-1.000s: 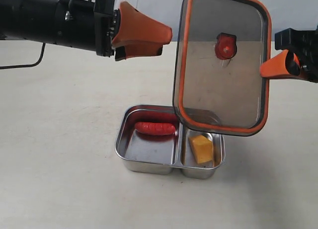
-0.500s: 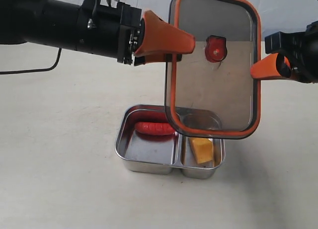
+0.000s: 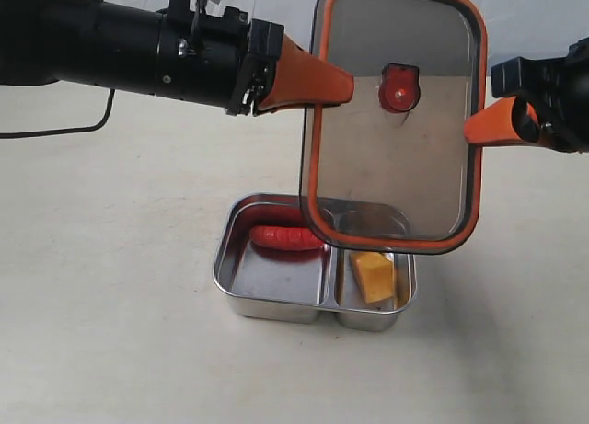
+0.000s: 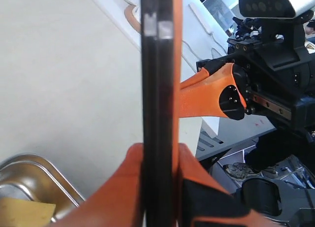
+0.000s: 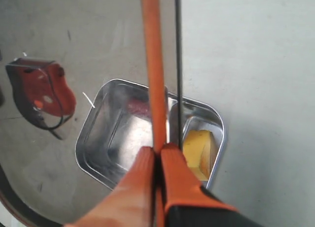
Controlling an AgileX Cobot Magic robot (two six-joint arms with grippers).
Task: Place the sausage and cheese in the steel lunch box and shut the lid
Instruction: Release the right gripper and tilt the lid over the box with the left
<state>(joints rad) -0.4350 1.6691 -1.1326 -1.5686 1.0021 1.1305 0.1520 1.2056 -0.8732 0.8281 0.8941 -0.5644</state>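
The lid [image 3: 391,157] hangs upright in the air above the steel lunch box [image 3: 276,307], underside and orange valve [image 3: 398,86] facing the exterior view. My left gripper [image 3: 317,79] is shut on its left edge, and my right gripper [image 3: 477,130] is shut on its right edge. The sausage [image 3: 285,237] lies in the larger compartment and the cheese [image 3: 373,275] in the smaller one. In the left wrist view the lid [image 4: 157,64] runs edge-on between the left gripper [image 4: 157,155]. The right wrist view shows the right gripper [image 5: 158,150] pinching the rim, with the cheese [image 5: 199,145] below.
The box sits on a plain beige tabletop [image 3: 110,304]. A black cable [image 3: 55,120] trails off at the far left. Beyond the table's far edge, the left wrist view shows black equipment and a grey camera head [image 4: 268,5].
My left arm reached right and shut on the lid's left edge. The lid shifted slightly left and stands more upright; the right gripper keeps its hold.
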